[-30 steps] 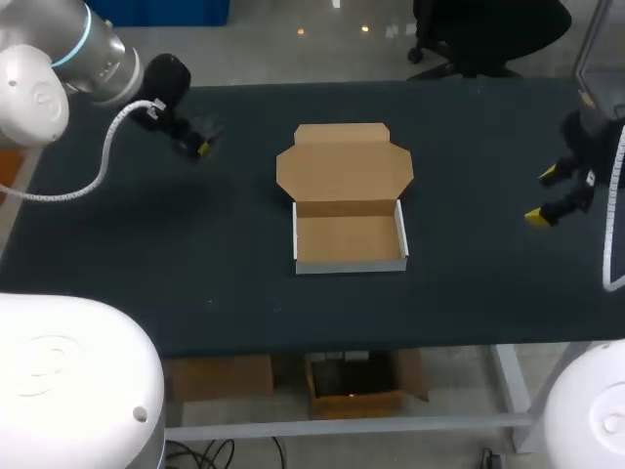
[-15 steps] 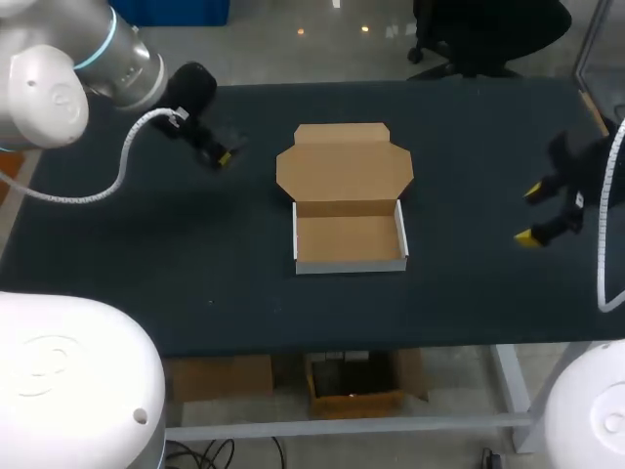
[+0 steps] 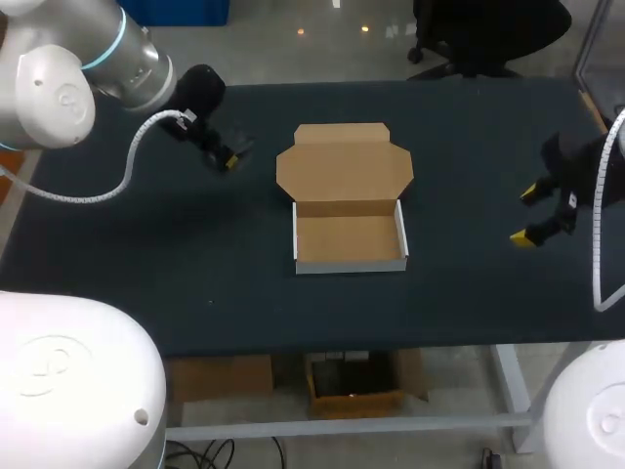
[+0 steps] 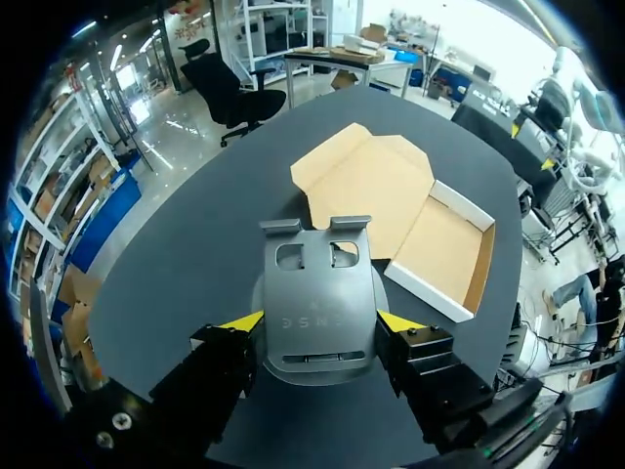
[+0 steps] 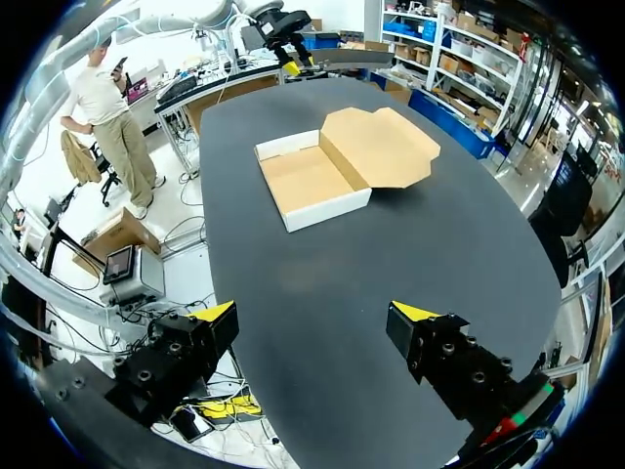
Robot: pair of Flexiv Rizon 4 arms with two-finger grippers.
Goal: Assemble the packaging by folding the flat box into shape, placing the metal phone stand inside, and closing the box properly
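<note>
Since a second ago the left gripper has moved through the air from about 9 o'clock towards the box. It now hangs at the box's 10 o'clock, just off the lid. The right gripper has drifted a little inward and towards 6 o'clock. It now sits at the box's 3 o'clock, well apart from it. The box has not moved.

Count: one box, one stand, two grippers, two yellow tips on each.

The left gripper is clenched on the stand, with one yellow tip pressed on each long side of the grey plate. The right gripper is released, its fingers wide apart over bare table with nothing between them.

In the left wrist view the stand's long axis runs straight out along the fingers. Its rounded end is nearest the wrist. The end with two small lips and two cut-outs points ahead at the lid. The stand is held above the table, apart from the box.

In the head view the box stands at the table's middle, already folded into an open tray with white outer walls. The tray's long axis runs 9 to 3 o'clock. The lid is hinged on the far wall and lies flat on the table towards 12 o'clock, its side flaps spread. The inside of the box shows only brown card.
</note>
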